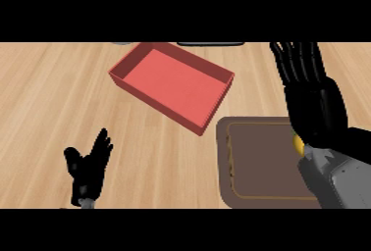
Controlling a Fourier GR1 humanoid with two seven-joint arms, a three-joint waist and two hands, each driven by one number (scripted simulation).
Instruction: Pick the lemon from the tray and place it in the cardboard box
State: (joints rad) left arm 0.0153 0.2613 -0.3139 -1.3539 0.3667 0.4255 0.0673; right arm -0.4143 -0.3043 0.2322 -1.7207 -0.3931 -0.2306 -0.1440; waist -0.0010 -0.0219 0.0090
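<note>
Step 1, reach. My right hand (313, 93) hangs at frame right w/ fingers straight, holding nothing. Lemon (297, 142) peeks out beneath it on the tray (255, 196), lower right. Next I'd lower, curl round it, then carry to the red box (174, 83), upper center. Left hand (88, 166) rests open, lower left.

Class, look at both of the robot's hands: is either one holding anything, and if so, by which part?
Nothing is held. The right hand is open above the tray, covering most of the lemon; the left hand rests open.
</note>
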